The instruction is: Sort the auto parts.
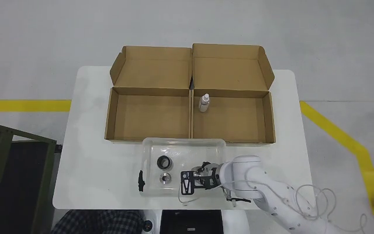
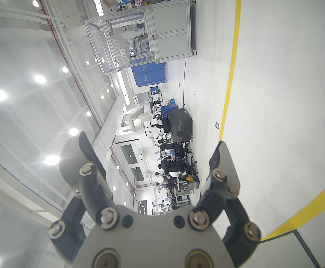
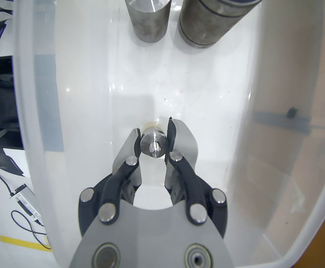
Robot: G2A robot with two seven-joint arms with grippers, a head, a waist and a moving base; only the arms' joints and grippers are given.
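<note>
My right gripper [image 3: 153,135] is down inside the clear plastic bin [image 3: 256,76], shut on a small metal stud [image 3: 151,146] with a pale base that rests on the bin floor. Beyond it in the bin stand a metal cylinder [image 3: 148,21] with a hole in its top and a grooved metal sleeve [image 3: 210,24]. From above, the same gripper [image 1: 186,182] sits in the bin's near half, with the two round metal parts [image 1: 165,162] [image 1: 166,178] to its left. A white bottle-shaped part [image 1: 204,103] stands in the right cardboard box [image 1: 234,120]. My left gripper [image 2: 152,142] is open, holds nothing, and points out at the room.
Two open cardboard boxes lie side by side behind the bin, the left box [image 1: 149,114] bare inside. A black piece [image 1: 141,180] lies against the bin's left wall. The white table [image 1: 87,152] has free room on both sides. Cables trail off the table's near right corner.
</note>
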